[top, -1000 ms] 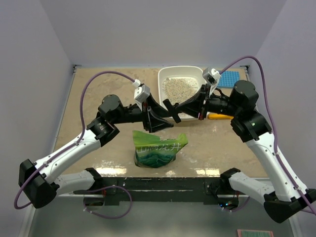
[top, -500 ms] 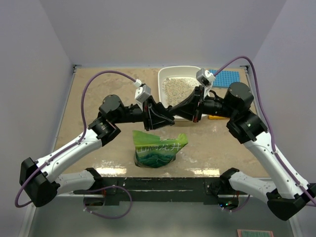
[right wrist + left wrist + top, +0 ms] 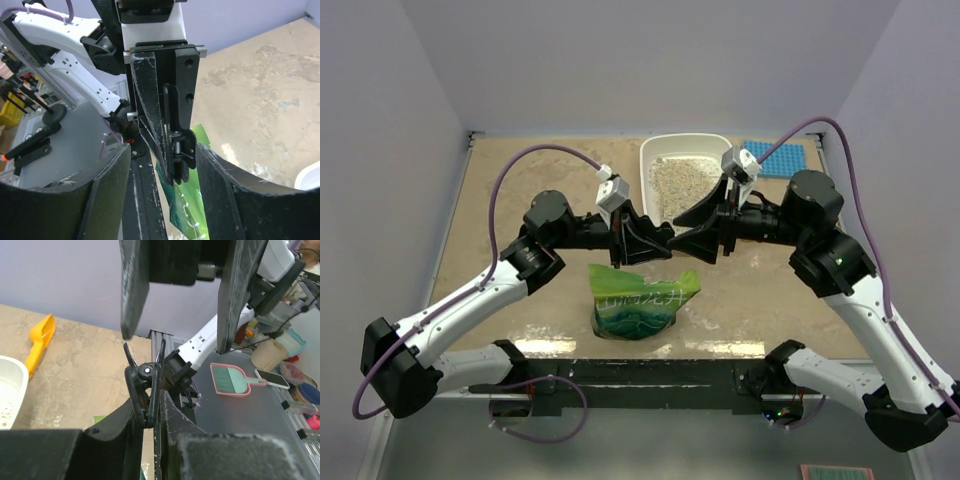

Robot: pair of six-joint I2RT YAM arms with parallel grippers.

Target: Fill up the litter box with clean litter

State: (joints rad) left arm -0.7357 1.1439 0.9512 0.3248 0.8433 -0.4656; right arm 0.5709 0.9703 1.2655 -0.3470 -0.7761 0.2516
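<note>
The white litter box (image 3: 655, 150) stands at the back of the table with clean litter (image 3: 675, 180) spread inside it. In front of it my two grippers meet tip to tip above the green bag (image 3: 635, 300). My left gripper (image 3: 660, 240) is shut on a black spring clip (image 3: 145, 390), pinched between its fingers. My right gripper (image 3: 695, 240) is open, its fingers (image 3: 112, 170) standing on either side of the clip (image 3: 179, 145) and apart from it. The green bag (image 3: 190, 210) lies below the clip.
A blue studded mat (image 3: 780, 157) lies right of the litter box. An orange-yellow scoop (image 3: 40, 340) rests on the table beside the box's rim (image 3: 20, 371). A pink hand brush set (image 3: 230, 380) lies off the table.
My right gripper brought the clip to the left gripper and opened off it. My left gripper closed on the clip.
</note>
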